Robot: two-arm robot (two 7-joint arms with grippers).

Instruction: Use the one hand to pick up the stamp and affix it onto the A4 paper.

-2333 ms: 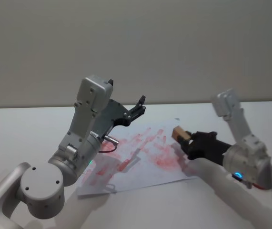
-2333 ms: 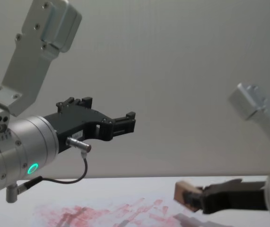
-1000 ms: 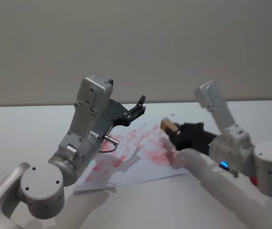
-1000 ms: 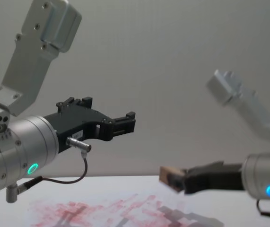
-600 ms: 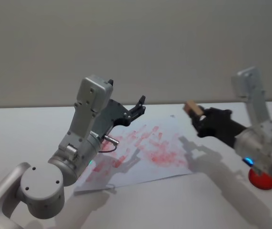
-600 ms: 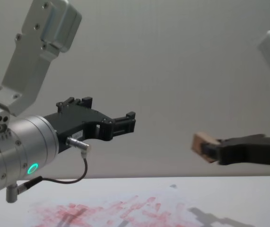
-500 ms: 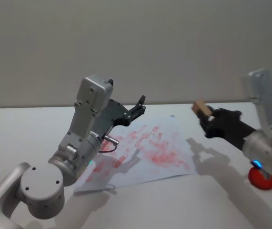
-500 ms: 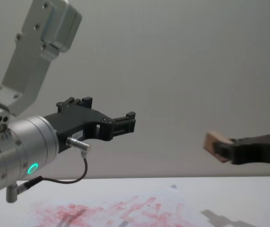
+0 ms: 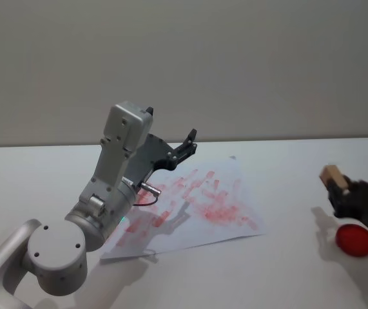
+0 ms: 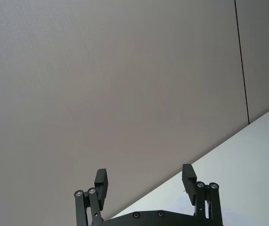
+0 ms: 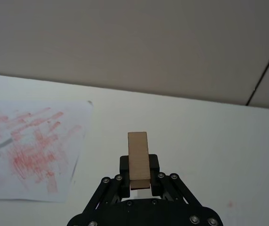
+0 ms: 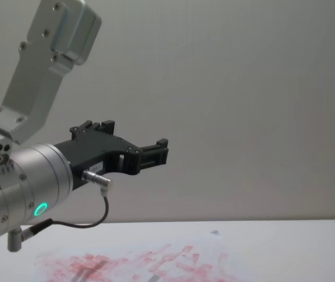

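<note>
The stamp (image 9: pixel 333 174), a small tan wooden block, is held in my right gripper (image 9: pixel 338 188), which is shut on it above the table's right side. It hangs well to the right of the A4 paper (image 9: pixel 196 206) and just behind a red round pad (image 9: pixel 354 240). In the right wrist view the stamp (image 11: pixel 138 159) stands upright between the fingers, with the ink-smeared A4 paper (image 11: pixel 30 150) off to one side. My left gripper (image 9: pixel 187 143) is held raised above the paper's left part. Its fingers (image 10: pixel 101 179) are open with nothing between them.
The red round pad lies on the white table near its right edge. My left arm's silver wrist (image 12: pixel 32 188), with its dangling cable, looms over the paper's left half. A plain wall stands behind the table.
My right gripper has carried the stamp from above the paper off to the right, and now holds it by the red pad. The left arm has not moved.
</note>
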